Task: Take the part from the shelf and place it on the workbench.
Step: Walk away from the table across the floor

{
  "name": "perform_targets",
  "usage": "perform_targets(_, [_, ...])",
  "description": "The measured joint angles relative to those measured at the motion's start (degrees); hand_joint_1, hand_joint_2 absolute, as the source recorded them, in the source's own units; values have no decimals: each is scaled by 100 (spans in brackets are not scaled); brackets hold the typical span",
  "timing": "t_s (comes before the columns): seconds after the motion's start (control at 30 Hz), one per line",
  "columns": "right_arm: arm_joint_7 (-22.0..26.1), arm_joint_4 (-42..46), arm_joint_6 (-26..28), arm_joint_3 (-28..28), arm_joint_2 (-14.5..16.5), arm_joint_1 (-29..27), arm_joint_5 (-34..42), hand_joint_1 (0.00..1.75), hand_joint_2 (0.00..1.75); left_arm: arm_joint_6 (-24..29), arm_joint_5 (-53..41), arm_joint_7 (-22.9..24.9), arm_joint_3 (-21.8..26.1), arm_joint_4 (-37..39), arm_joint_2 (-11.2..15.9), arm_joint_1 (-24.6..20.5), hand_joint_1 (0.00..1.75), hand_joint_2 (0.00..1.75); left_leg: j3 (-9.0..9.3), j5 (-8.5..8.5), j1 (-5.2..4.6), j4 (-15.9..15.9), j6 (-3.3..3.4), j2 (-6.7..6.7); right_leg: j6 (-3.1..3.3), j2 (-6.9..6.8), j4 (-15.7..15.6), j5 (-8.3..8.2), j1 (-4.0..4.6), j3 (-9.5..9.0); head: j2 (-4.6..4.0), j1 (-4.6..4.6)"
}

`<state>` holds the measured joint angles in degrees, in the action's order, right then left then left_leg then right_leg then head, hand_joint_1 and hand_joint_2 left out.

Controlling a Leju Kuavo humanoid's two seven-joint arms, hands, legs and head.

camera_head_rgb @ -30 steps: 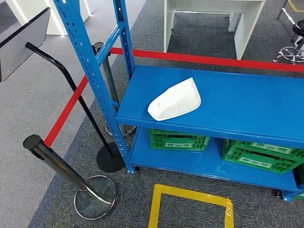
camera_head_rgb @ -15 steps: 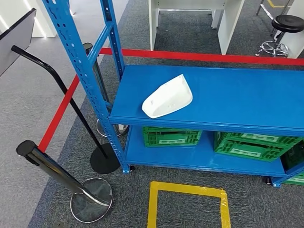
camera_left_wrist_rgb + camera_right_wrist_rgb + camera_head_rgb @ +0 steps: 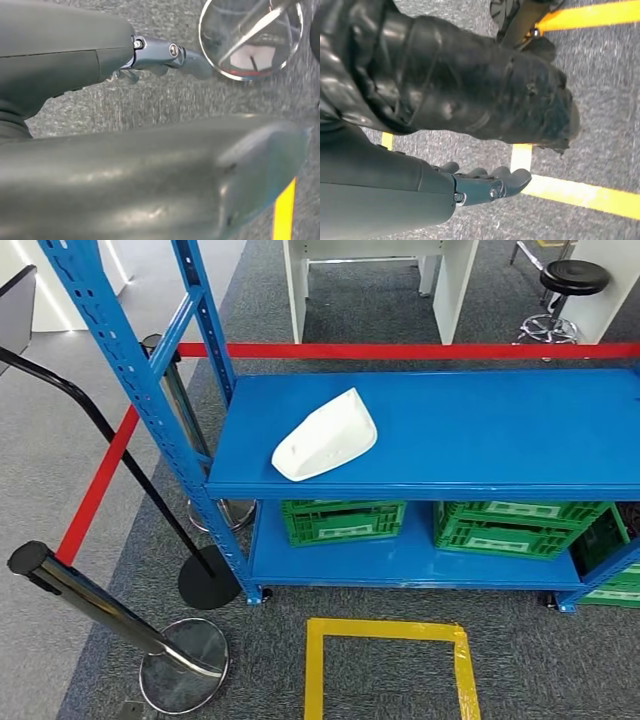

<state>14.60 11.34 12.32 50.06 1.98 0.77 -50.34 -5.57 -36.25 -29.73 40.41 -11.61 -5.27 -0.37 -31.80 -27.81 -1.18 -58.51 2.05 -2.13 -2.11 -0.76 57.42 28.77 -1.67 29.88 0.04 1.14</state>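
**A:** What is seen to differ from half a second earlier?

**B:** The whole head view has been shifted, so the camera has moved, not the things. The blue metal shelf is now framed more squarely, and more of its right end is taken in. The white moulded plastic part is placed as before on the shelf.

**A:** How is that part described?

**B:** A smooth, glossy shell, rounded and broad at one end and tapered to a blunt point at the other, with small holes on its upper face. It is laid flat on the upper shelf board, towards the left end, near the front edge.

**A:** And the hands?

**B:** The left hand is seen hanging over grey carpet, its fingers stretched out with nothing held, near the shiny round base of a chrome barrier post. The right hand is likewise extended and empty, above yellow floor tape.

**A:** What else is seen?

**B:** Green plastic crates are stored on the lower board, and a red barrier belt is stretched behind the shelf.
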Motion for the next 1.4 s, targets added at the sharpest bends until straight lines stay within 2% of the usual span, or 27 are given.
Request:
perform_targets(0.07, [1, 0, 0, 4, -2, 9, -10, 0, 0, -11, -2, -9, 10, 0, -2, 2, 0, 0, -237, -375, 46, -595, -75, 101, 49, 44, 9, -27, 7, 25, 0, 11])
perform_targets(0.13, [2, 0, 0, 21, -6, 12, -19, 0, 0, -27, -2, -14, 22, 0, -3, 5, 0, 0, -560, -722, 71, -1373, -98, 137, 67, 97, 8, -46, 18, 52, 0, 22])
perform_targets(0.17, [1, 0, -1, 30, -7, 9, -23, 0, 0, -34, -3, -14, 26, 0, -5, 7, 0, 0, -648, -762, 74, -1583, -84, 143, 68, 126, 8, -51, 25, 60, 0, 26])
perform_targets(0.2, [1, 0, -2, 38, -7, 5, -25, 0, 0, -39, -3, -15, 28, 0, -7, 9, 0, 0, -640, -685, 69, -1570, -51, 153, 68, 160, 9, -55, 32, 64, 0, 31])
perform_targets(0.23, [1, 0, -3, 43, -6, 4, -27, 0, 0, -43, -5, -15, 29, 0, -8, 11, 0, 0, -526, -506, 51, -1323, -3, 172, 68, 197, 8, -60, 37, 64, 0, 31])
perform_targets(0.27, [1, 0, -3, 44, 1, 6, -28, 0, 0, -43, -9, -16, 31, 0, -5, 12, 0, 0, -338, -272, 18, -911, 61, 222, 66, 231, 3, -68, 32, 64, 0, 29])
perform_targets(0.33, [2, 0, -3, 47, 25, 17, -32, 0, 0, -43, -23, -19, 31, 0, 19, 11, 0, 0, 18, 49, -58, -110, 197, 393, 42, 301, -11, -95, 4, 80, 0, 29])
perform_targets(0.4, [5, 0, -2, 53, 50, 23, -36, 0, 0, -40, -35, -20, 33, 0, 54, 11, 0, 0, 141, 110, -106, 204, 273, 486, -16, 366, -35, -137, -38, 121, 0, 38])
perform_targets(0.47, [6, -1, -6, 60, 58, 13, -40, 0, 0, -38, -37, -21, 37, 0, 71, 8, 0, 0, 189, 185, -112, 360, 310, 425, -81, 401, -86, -173, -56, 146, 0, 47])
perform_targets(0.53, [7, -1, -11, 65, 56, 12, -45, 0, 0, -36, -39, -18, 39, 0, 60, 2, 0, 0, 265, 303, -85, 580, 331, 335, -96, 309, 99, -18, -19, 263, 0, 28])
perform_targets(0.63, [9, 0, -19, 73, 54, 31, -50, 0, 0, -29, -50, -8, 40, 0, 28, 11, 0, 0, 255, 348, -75, 643, 310, 191, -104, 157, 1090, 512, 17, 721, 0, -21])
perform_targets(0.67, [9, 0, -21, 75, 53, 25, -51, 0, 0, -27, -55, -3, 40, 0, 19, 12, 0, 0, 234, 343, -78, 619, 301, 147, -123, 139, 1322, 583, 18, 816, 0, -23])
perform_targets(0.7, [9, 0, -21, 78, 49, 17, -54, 0, 0, -25, -58, 2, 41, 0, 12, 9, 0, 0, 209, 335, -77, 587, 288, 108, -144, 125, 1356, 549, 17, 809, 0, -23])
perform_targets(0.73, [9, 0, -21, 80, 43, 10, -54, 0, 0, -24, -60, 8, 42, 0, 6, 6, 0, 0, 180, 321, -69, 540, 267, 74, -167, 103, 1153, 413, 13, 680, 0, -25])
perform_targets(0.8, [9, 1, -22, 83, 28, 15, -56, 0, 0, -23, -62, 14, 43, 0, 2, 4, 0, 0, 124, 270, -59, 412, 192, 11, -202, -8, 402, 122, 4, 247, 0, -31])
perform_targets(0.83, [11, 1, -22, 83, 30, 23, -57, 0, 0, -21, -63, 17, 44, 0, 9, 2, 0, 0, 95, 232, -64, 335, 157, -12, -192, -60, 115, 43, -1, 91, 0, -34])
perform_targets(0.87, [14, 2, -24, 83, 35, 27, -57, 0, 0, -19, -67, 20, 45, 0, 17, -1, 0, 0, 74, 200, -73, 274, 129, -31, -160, -89, -25, 29, -1, 18, 0, -31])
perform_targets(0.97, [17, 2, -25, 84, 47, 19, -58, 0, 0, -14, -87, 24, 45, 0, 20, -6, 0, 0, 47, 139, -64, 160, 95, -58, -26, -37, -2, 32, 11, 35, 0, -5])
perform_targets(1.03, [17, 2, -24, 86, 46, 20, -57, 0, 0, -6, -92, 25, 45, 0, 15, -4, 0, 0, -37, -66, -17, -90, 25, 25, 38, -1, 8, 4, 12, 27, 0, 6])
perform_targets(1.13, [17, 2, -23, 88, 43, 27, -57, 0, 0, 6, -93, 36, 46, 0, 7, 1, 0, 0, -469, -698, 54, -1187, -78, 141, 94, 75, 10, -54, 20, 63, 0, 19])
perform_targets(1.17, [14, 2, -23, 89, 42, 21, -57, 0, 0, 7, -93, 44, 46, 0, 2, 4, 0, 0, -592, -806, 68, -1496, -86, 146, 97, 109, 10, -68, 23, 82, 0, 20])
perform_targets(1.2, [11, 2, -22, 89, 41, 14, -57, 0, 0, 7, -93, 53, 46, 0, -3, 7, 0, 0, -630, -793, 76, -1605, -76, 150, 94, 142, 9, -77, 26, 94, 0, 21])
perform_targets(1.23, [9, 2, -22, 89, 41, 10, -60, 0, 0, 7, -93, 60, 46, 0, -8, 10, 0, 0, -568, -665, 75, -1483, -47, 161, 89, 182, 9, -85, 28, 101, 0, 23])
perform_targets(1.27, [7, 2, -21, 89, 41, 10, -62, 0, 0, 8, -93, 66, 48, 0, -9, 12, 0, 0, -410, -449, 62, -1148, 1, 190, 84, 222, 6, -93, 27, 103, 0, 24])
perform_targets(1.33, [7, 1, -21, 90, 50, 20, -68, 0, 0, 9, -94, 68, 52, 0, 1, 14, 0, 0, -14, -49, 6, -273, 133, 355, 61, 301, -10, -119, 2, 113, 0, 21])
perform_targets(1.37, [7, 1, -21, 90, 57, 28, -69, 0, 0, 11, -94, 68, 56, 0, 12, 15, 0, 0, 118, 56, -22, 34, 183, 427, 38, 340, -20, -139, -16, 126, 0, 26])
perform_targets(1.4, [7, 0, -21, 91, 69, 31, -71, 0, 0, 14, -94, 69, 60, 0, 27, 18, 0, 0, 183, 88, -43, 193, 219, 478, 9, 376, -30, -161, -34, 144, 0, 30])
